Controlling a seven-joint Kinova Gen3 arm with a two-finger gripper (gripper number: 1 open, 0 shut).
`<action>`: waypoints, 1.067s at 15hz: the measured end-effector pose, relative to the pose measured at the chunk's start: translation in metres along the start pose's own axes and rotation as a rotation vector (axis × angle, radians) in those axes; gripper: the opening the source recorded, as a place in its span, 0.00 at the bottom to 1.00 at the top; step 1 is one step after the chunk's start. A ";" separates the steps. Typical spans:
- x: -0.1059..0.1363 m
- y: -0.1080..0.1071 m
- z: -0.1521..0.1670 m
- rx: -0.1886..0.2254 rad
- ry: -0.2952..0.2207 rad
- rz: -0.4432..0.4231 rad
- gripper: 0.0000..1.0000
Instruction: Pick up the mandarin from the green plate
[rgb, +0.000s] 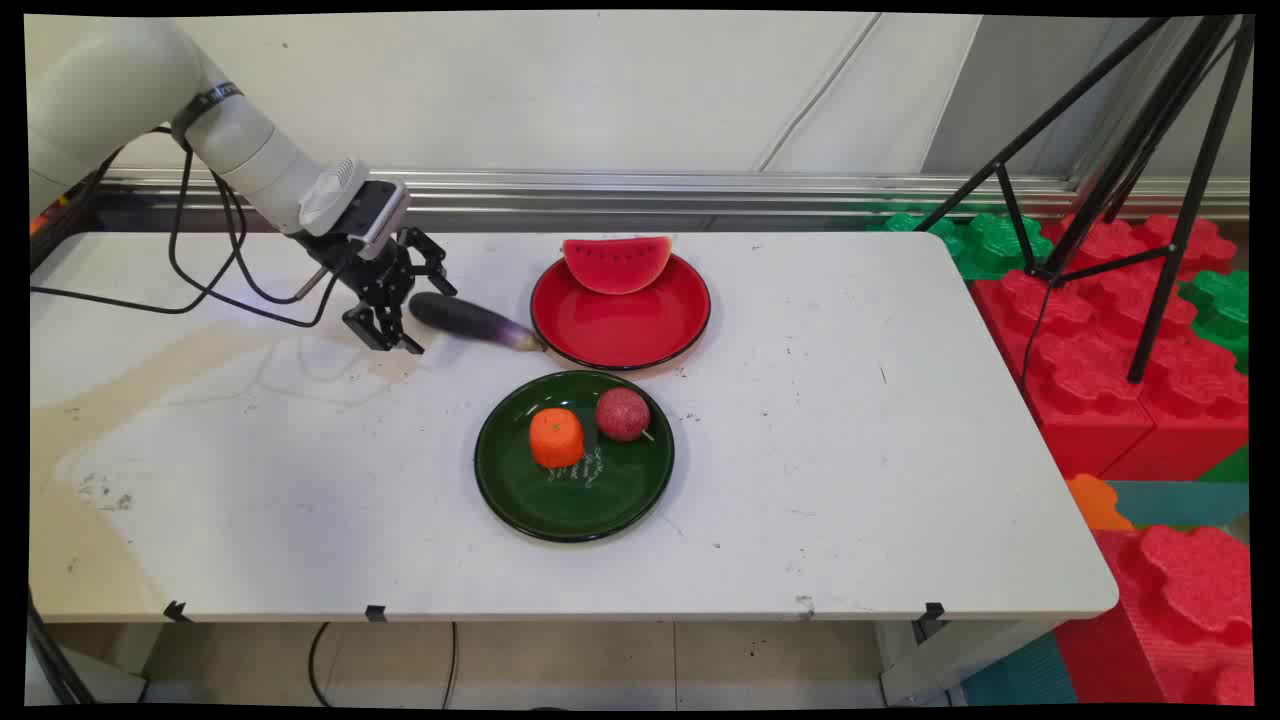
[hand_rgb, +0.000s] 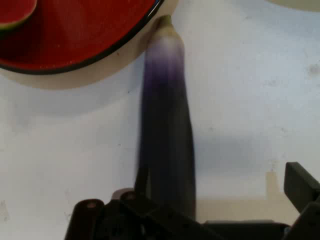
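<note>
The claw (rgb: 385, 335) hung low over the white desk (rgb: 250, 480), at the dark blunt end of a purple eggplant (rgb: 470, 320) lying flat on the desk. In the hand view the eggplant (hand_rgb: 167, 135) ran straight away from the claw (hand_rgb: 220, 210), its near end passing beside one finger, while the other finger (hand_rgb: 300, 187) stood well off to the side. The claw was released, its fingers spread and gripping nothing; whether the nearer finger touched the eggplant could not be told.

Beyond the eggplant's pale far tip, just beside it, sat a red plate (rgb: 625, 330) with a watermelon slice (rgb: 617, 262) resting on its far rim. Farther from the claw, nearer the desk's front edge, a dark green plate (rgb: 570, 500) held an orange piece of fruit (rgb: 556, 438) and a reddish round fruit (rgb: 622, 413) side by side.
</note>
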 end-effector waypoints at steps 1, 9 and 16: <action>0.000 0.000 -0.002 0.000 0.004 -0.007 1.00; 0.000 0.006 -0.031 0.013 0.030 -0.085 1.00; 0.005 0.017 -0.062 0.025 0.071 -0.204 1.00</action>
